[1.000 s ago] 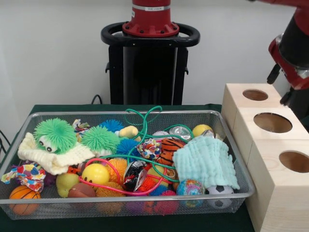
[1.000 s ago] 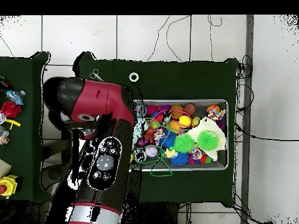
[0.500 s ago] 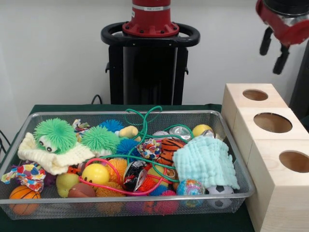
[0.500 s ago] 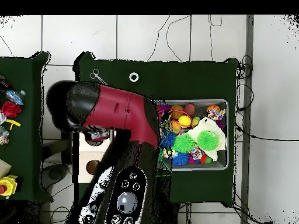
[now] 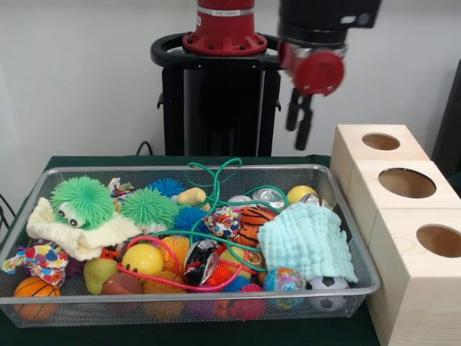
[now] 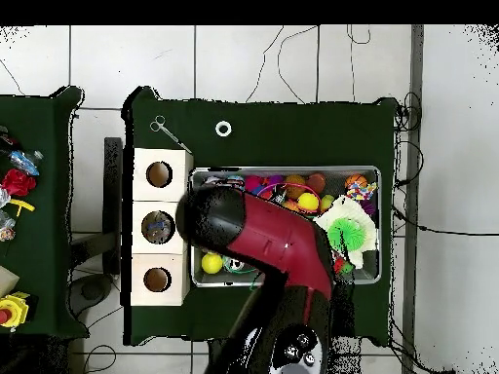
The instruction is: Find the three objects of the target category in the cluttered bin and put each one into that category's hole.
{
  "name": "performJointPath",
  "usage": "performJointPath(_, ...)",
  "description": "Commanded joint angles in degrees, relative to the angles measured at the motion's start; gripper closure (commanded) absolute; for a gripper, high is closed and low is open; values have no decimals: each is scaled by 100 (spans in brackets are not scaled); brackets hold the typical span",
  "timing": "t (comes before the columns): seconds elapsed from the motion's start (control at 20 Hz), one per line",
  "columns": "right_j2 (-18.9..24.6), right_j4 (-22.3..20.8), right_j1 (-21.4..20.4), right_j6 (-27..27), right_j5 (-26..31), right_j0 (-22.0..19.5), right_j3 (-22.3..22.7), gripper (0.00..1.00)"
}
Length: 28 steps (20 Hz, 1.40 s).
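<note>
A wire mesh bin [image 5: 180,169] holds a heap of toys: a green fuzzy creature [image 5: 81,200], a yellow smiley ball [image 5: 142,258], a striped orange ball [image 5: 253,216], a soccer ball [image 5: 328,282], a basketball [image 5: 32,288], a can [image 5: 268,196], a pale blue cloth [image 5: 306,239] and a green cord [image 5: 216,176]. To its right stands a wooden box [image 5: 410,288] with three round holes [image 5: 407,182]. My gripper [image 5: 297,119] hangs open and empty above the middle of the bin's right side. From overhead, my arm [image 6: 273,248] covers most of the bin [image 6: 292,169].
In the overhead view the box's holes [image 6: 159,174] run in a column left of the bin. A white ring [image 6: 223,129] and a small metal tool [image 6: 164,128] lie on the green cloth. A side table [image 6: 15,185] with oddments stands at the far left.
My arm has swung from above the wooden box over to the middle of the bin's right side, and the gripper has risen slightly. Nothing in the bin has moved.
</note>
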Motion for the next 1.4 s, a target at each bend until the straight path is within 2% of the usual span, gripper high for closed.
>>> performJointPath(0.05, 1012, -822, -79, -1736, -603, -528, 1679, 0)
performJointPath(0.35, 1515, -1463, -361, -1958, -982, -1126, 2130, 0)
performJointPath(0.55, 1809, -1894, -415, -1922, -1072, -1502, 2232, 0)
performJointPath(0.7, 2048, -2135, -462, -1888, -1039, -1793, 2247, 0)
performJointPath(0.9, 2392, -2318, -678, -1890, -726, -2196, 2236, 0)
performJointPath(1.15, 2768, -2591, -618, -1923, -464, -2624, 1964, 0)
performJointPath(1.4, 2899, -2785, -295, -1512, -436, -2619, 1556, 0)
